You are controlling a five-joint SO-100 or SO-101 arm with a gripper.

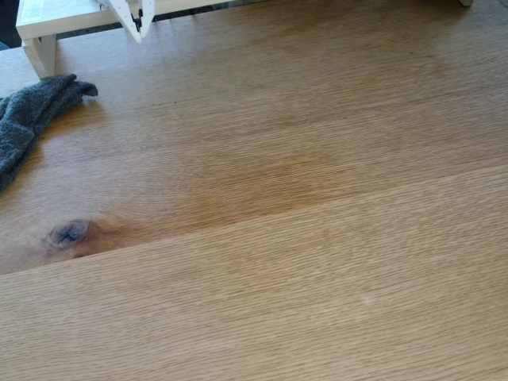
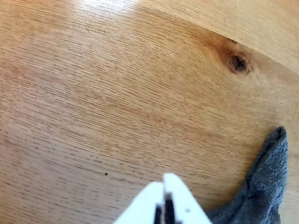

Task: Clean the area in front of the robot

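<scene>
Up at the desk's far edge the white claw hung pinched closed, empty; a grey cloth lay crumpled at the left edge, the dark knot nearer.

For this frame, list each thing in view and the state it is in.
White pointed two-finger pincer: shut, empty, hanging above the wood.
Dark grey fabric cloth: crumpled, lying flat on the table's left edge in the fixed view, ungripped.
Light-brown oak-grain wooden tabletop: mostly bare, with a dark knot near the plank seam.
White shelf frame: standing on the tabletop's far edge.
</scene>
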